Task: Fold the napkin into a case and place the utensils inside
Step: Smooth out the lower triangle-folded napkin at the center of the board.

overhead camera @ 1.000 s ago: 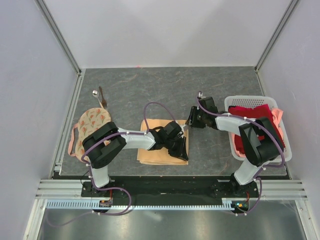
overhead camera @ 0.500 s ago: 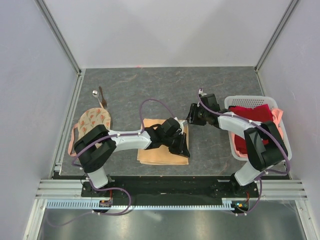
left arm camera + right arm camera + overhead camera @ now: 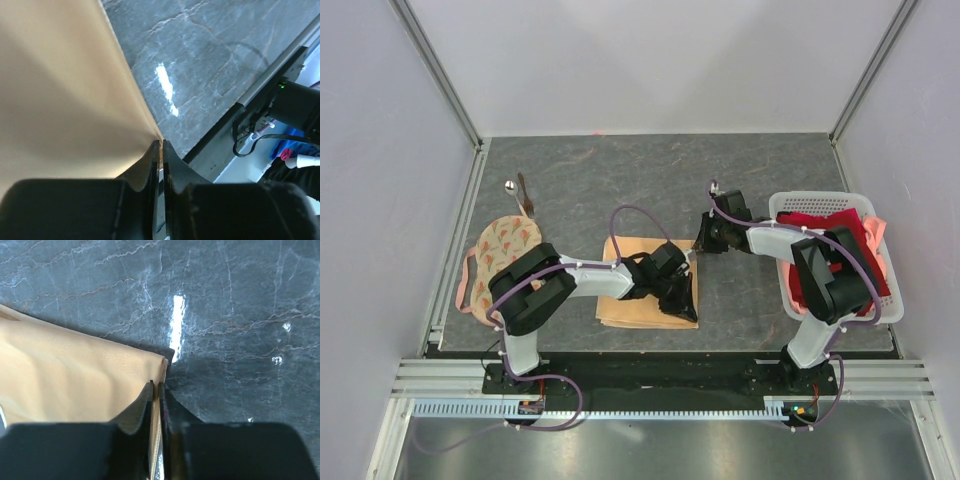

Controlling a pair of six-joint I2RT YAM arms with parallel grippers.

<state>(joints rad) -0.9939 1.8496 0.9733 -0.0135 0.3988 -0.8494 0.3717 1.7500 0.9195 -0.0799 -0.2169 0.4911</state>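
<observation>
The peach-orange napkin (image 3: 635,290) lies folded flat on the table's middle. My left gripper (image 3: 690,312) is shut on its near right corner; in the left wrist view the jaws (image 3: 161,144) pinch the cloth edge (image 3: 65,100). My right gripper (image 3: 698,245) is shut on the far right corner; in the right wrist view the jaws (image 3: 156,386) clamp the hemmed corner (image 3: 75,375). The silver spoon (image 3: 509,186) and the dark brown stick (image 3: 525,195) lie side by side at the far left. No pouch shape shows.
A round cream printed cloth with pink trim (image 3: 505,245) lies at the left, near the utensils. A white lattice basket (image 3: 820,200) holding dark red cloth (image 3: 830,235) stands at the right. Metal rails border the table on the left and the near side.
Both grippers have now closed on the napkin's right corners. The arms shifted slightly and came back; the napkin's outline has barely changed.
</observation>
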